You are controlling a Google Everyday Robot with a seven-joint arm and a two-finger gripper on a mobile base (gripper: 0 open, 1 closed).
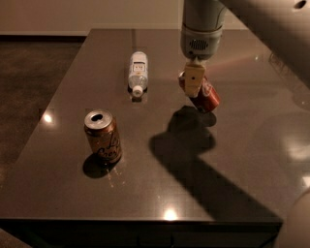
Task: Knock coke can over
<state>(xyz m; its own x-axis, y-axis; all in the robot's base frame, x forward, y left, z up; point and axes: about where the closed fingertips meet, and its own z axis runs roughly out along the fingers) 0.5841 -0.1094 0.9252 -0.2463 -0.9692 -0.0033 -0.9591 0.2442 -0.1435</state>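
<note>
Near the middle of the table, the gripper (pixel 193 81), grip untellable, touches one tilted red script-lettered soda can (pixel 205 96); one orange-brown can (pixel 102 137), one clear plastic bottle (pixel 138 71).

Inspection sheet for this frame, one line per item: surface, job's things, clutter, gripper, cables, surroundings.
Surface: dark glossy table, with light glints and the arm's shadow on it.
Job's things: coke can tilted, not yet lying flat.
Clutter: orange-brown can upright at front left; water bottle lying on its side farther back.
Gripper: gripper at the coke can's upper end, hanging from the arm above.
Cables: nothing seen.
Surroundings: dark floor at left, pale wall behind.
</note>
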